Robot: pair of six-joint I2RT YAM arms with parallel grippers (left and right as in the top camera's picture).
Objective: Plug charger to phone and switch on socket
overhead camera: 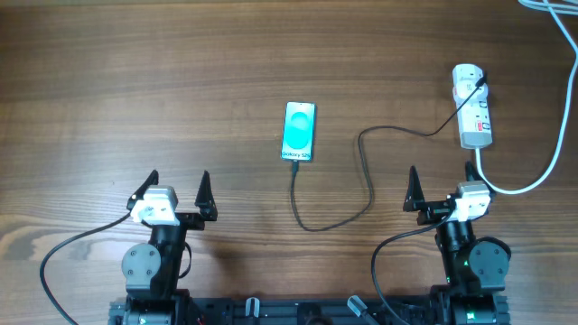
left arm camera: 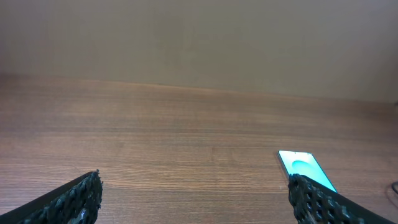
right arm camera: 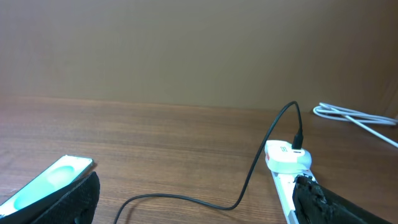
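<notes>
The phone (overhead camera: 299, 131) with its cyan screen lies flat at the table's middle; it also shows in the left wrist view (left arm camera: 305, 168) and the right wrist view (right arm camera: 46, 180). The thin black charger cable (overhead camera: 366, 171) runs from a white adapter on the socket (overhead camera: 472, 108), loops down and ends right at the phone's near end; I cannot tell whether the tip is inserted. The socket also shows in the right wrist view (right arm camera: 287, 165). My left gripper (overhead camera: 178, 191) is open, left of and nearer than the phone. My right gripper (overhead camera: 442, 185) is open, just short of the socket.
The socket's thick white cord (overhead camera: 542, 176) curves along the right edge and off the top right corner, also seen in the right wrist view (right arm camera: 354, 115). The wooden table (overhead camera: 135, 81) stretches bare to the left.
</notes>
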